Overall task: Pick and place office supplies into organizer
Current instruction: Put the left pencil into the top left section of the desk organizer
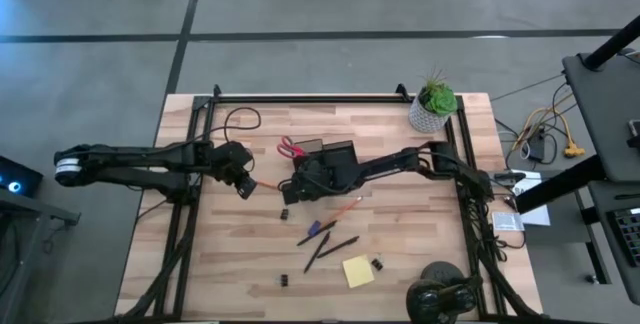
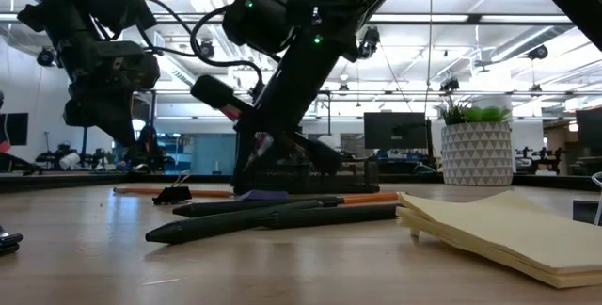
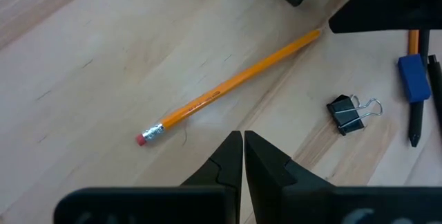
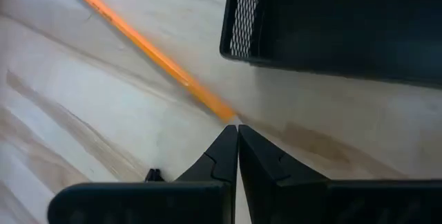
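An orange pencil (image 3: pixel 228 89) lies flat on the wood between my two grippers, its eraser end toward my left gripper (image 3: pixel 243 141). That gripper is shut and hovers over bare table (image 1: pixel 247 188). My right gripper (image 4: pixel 237 133) is also shut, slanting down, with its tips at the pencil's other end (image 4: pixel 222 110), beside the black mesh organizer (image 4: pixel 331 23). The organizer (image 1: pixel 330 154) stands at the table's middle, and red-handled scissors (image 1: pixel 290 147) lie at its left. A binder clip (image 3: pixel 349 113) lies close by. My right gripper's shut fingertips (image 4: pixel 228 144) come slanting down from the table's right side, right at the pencil's end (image 4: pixel 222 110) near the organizer. I cannot tell whether they touch it. The pencil lies flat on the table.
Nearer the front lie a second orange pencil (image 1: pixel 345 206), a blue eraser (image 1: pixel 318 230), dark pens (image 1: pixel 335 247), a yellow sticky-note pad (image 1: pixel 358 271) and small binder clips (image 1: pixel 377 263). A green plant in a white pot (image 1: pixel 433 107) stands at the far right corner.
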{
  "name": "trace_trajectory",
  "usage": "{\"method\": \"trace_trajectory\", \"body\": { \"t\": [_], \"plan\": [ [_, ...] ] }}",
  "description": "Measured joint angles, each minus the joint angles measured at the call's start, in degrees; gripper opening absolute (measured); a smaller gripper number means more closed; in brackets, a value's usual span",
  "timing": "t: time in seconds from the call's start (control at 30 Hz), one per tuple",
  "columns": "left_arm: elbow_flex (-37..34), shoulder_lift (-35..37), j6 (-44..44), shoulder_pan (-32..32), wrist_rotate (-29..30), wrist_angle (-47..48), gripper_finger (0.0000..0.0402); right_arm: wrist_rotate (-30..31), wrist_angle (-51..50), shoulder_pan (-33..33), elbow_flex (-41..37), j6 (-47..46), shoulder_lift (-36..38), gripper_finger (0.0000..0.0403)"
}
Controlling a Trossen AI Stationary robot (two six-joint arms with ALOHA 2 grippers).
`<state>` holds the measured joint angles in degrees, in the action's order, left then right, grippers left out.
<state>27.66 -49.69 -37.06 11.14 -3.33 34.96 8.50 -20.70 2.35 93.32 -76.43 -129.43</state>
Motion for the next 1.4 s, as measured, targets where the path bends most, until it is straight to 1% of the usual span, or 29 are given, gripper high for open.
{"method": "trace_trajectory", "body": {
  "t": [0.67, 1.03, 1.3, 1.4],
  "plan": [
    [0.0, 0.0, 0.0, 0.0, 0.1, 0.0, 0.0, 0.1, 0.0, -1.1, -0.6, 0.1, -0.1, 0.0008],
    [0.0, -0.3, 0.0, 0.0, 0.2, 0.0, 0.0, 0.5, 0.5, -1.2, -0.8, 1.8, -0.1, 0.0009],
    [0.0, -1.7, 0.0, 0.0, 0.2, -0.1, 0.0, -0.8, 4.7, -1.2, -0.8, 1.6, -1.6, 0.0008],
    [0.1, -2.5, 0.0, 0.0, 0.1, -0.1, 0.0, -0.9, 4.5, -1.2, -0.6, 2.2, -1.6, 0.0008]
  ]
}}
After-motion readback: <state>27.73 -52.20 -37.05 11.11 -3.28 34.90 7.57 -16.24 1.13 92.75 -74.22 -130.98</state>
